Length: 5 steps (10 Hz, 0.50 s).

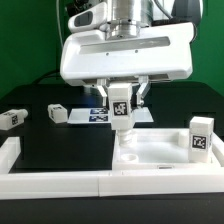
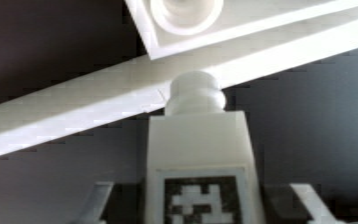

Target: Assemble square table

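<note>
My gripper [image 1: 121, 103] hangs over the near-left corner of the white square slab [image 1: 160, 152] and is shut on a white leg [image 1: 121, 108] with a tag, held upright. The leg's lower end is just above the slab's corner. In the wrist view the leg [image 2: 201, 150] runs away from the camera, between the fingers [image 2: 108, 198]. Its round peg [image 2: 197, 90] is over a white edge. A round corner hole [image 2: 185, 12] lies beyond the peg. A second leg [image 1: 201, 137] stands on the slab's right side.
Two more tagged legs lie on the black table, one at the far left [image 1: 12, 117] and one [image 1: 58, 113] left of the gripper. The marker board [image 1: 98, 116] lies behind. White border rails [image 1: 60, 182] run along the front and left.
</note>
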Motion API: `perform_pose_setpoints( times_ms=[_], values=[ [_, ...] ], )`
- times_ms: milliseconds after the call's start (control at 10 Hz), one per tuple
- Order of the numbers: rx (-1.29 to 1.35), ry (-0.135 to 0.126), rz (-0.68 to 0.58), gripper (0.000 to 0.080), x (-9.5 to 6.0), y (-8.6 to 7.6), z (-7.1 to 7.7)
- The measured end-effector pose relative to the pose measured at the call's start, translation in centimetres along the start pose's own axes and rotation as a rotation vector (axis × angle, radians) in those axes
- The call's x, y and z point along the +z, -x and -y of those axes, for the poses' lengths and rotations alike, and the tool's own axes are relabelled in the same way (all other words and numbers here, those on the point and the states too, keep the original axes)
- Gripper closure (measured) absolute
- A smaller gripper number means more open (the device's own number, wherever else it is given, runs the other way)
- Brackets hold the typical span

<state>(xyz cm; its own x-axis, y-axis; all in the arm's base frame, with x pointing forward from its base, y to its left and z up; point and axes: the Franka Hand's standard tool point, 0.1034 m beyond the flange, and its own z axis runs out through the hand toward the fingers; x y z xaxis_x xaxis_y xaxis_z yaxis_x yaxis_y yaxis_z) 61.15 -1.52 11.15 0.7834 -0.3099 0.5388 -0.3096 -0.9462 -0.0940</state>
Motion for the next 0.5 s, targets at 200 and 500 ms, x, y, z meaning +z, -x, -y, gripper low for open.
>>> perform_pose_setpoints(
  times_ms=[200, 500],
  values=[
    [0.03, 0.009, 0.073, 0.0512, 0.3, 2.1, 0.8],
    [0.018, 0.022, 0.082, 0.0512, 0.8, 3.0, 0.9]
  ],
)
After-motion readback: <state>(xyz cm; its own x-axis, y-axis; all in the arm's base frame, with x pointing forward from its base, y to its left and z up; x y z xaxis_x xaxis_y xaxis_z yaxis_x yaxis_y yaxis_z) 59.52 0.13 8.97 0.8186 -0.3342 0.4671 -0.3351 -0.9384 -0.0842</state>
